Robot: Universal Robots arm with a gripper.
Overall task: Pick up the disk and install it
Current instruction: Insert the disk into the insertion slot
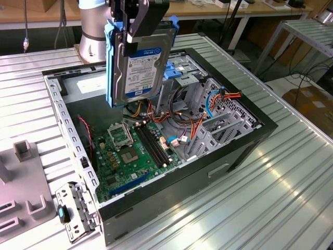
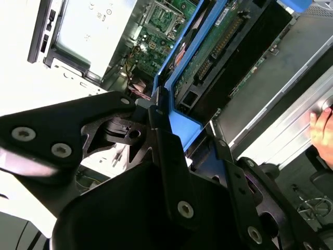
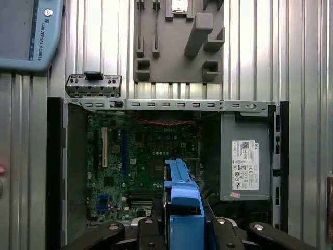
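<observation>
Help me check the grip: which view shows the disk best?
The exterior view: the disk hangs in the gripper above the computer case, label visible. First wrist view: its blue rail end-on; second wrist view: its circuit-board side.

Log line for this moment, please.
pincer: shut on disk | disk: held upright in the air above open computer case | install: not yet done

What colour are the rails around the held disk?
Blue. The rails frame the silver-grey disk, best seen in the exterior view.
</observation>
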